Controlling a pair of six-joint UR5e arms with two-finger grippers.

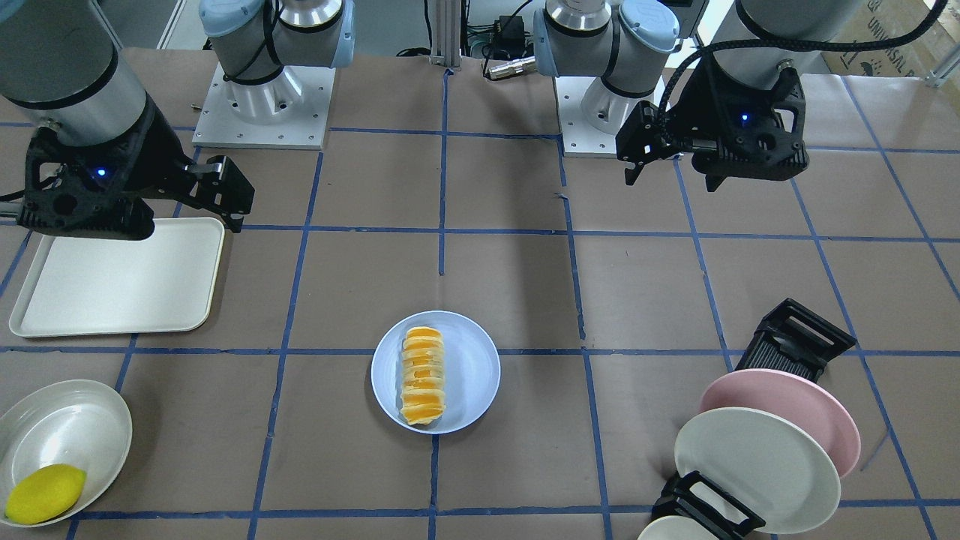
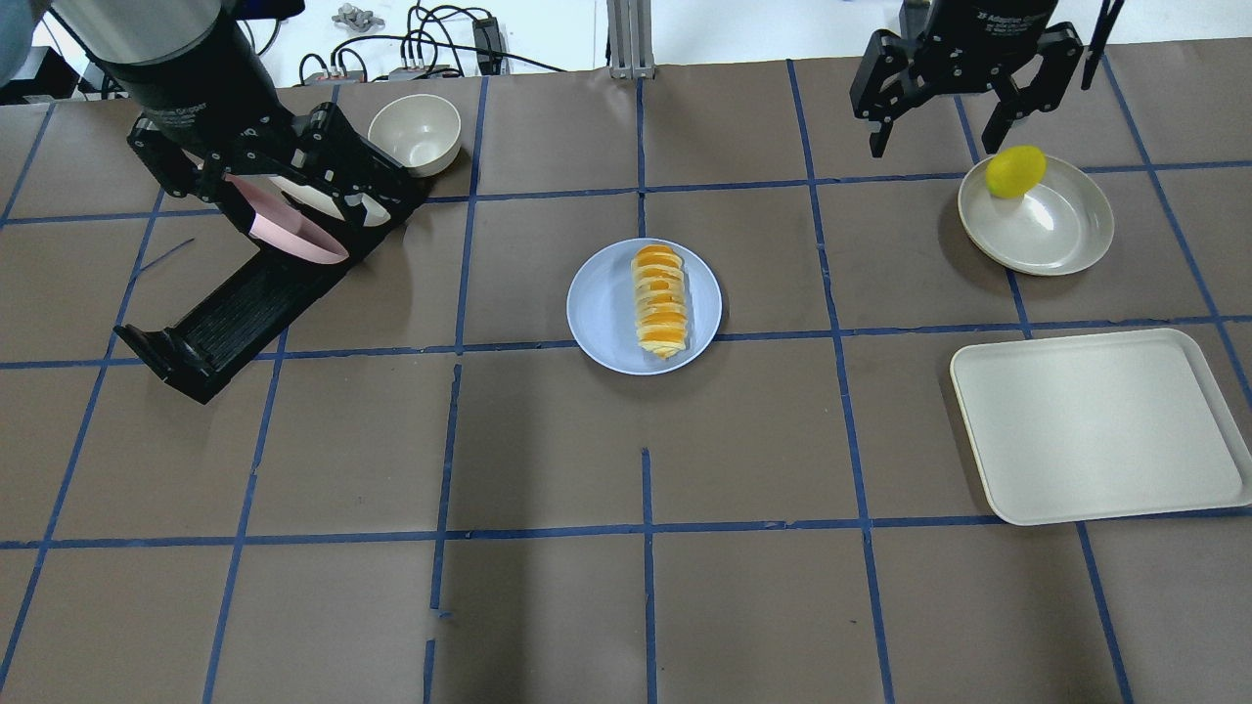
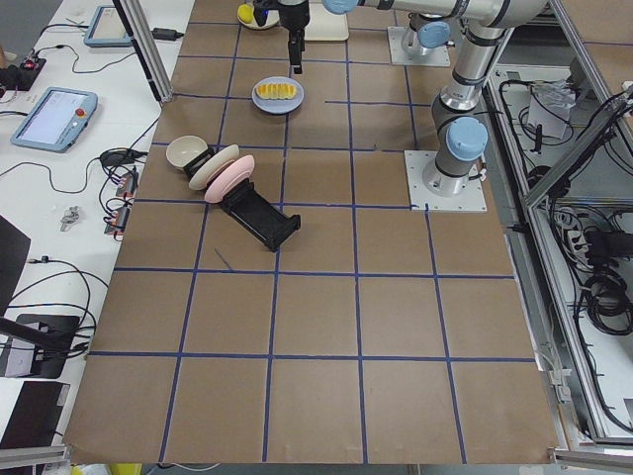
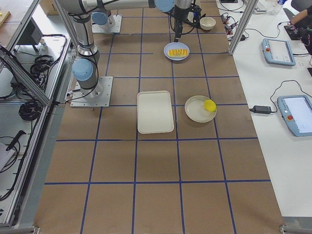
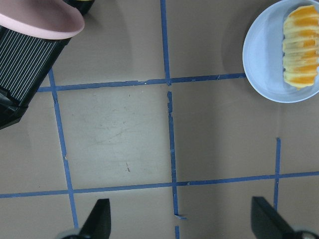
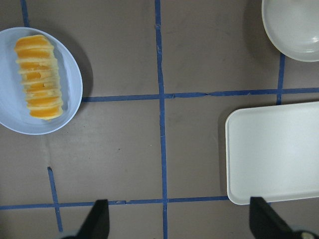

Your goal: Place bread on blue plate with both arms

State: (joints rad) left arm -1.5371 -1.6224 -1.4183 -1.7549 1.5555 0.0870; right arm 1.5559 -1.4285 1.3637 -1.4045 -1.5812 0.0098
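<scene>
The bread (image 1: 423,374), a ridged golden-orange loaf with pale stripes, lies lengthwise on the pale blue plate (image 1: 472,375) at the table's middle. Both also show in the overhead view, bread (image 2: 660,299) on plate (image 2: 602,308). My left gripper (image 2: 303,220) is open and empty, raised over bare table, well left of the plate. Its wrist view shows the bread (image 5: 301,47) at the upper right. My right gripper (image 2: 934,147) is open and empty, raised beside the cream tray. Its wrist view shows the bread (image 6: 39,77) at the upper left.
A yellow lemon (image 2: 1015,171) sits in a cream dish (image 2: 1056,225) at far right. A cream tray (image 2: 1095,425) lies nearer on the right. A black dish rack (image 2: 225,313) with a pink plate (image 1: 787,405) and a cream plate (image 1: 757,469) stands left, next to a small bowl (image 2: 415,132).
</scene>
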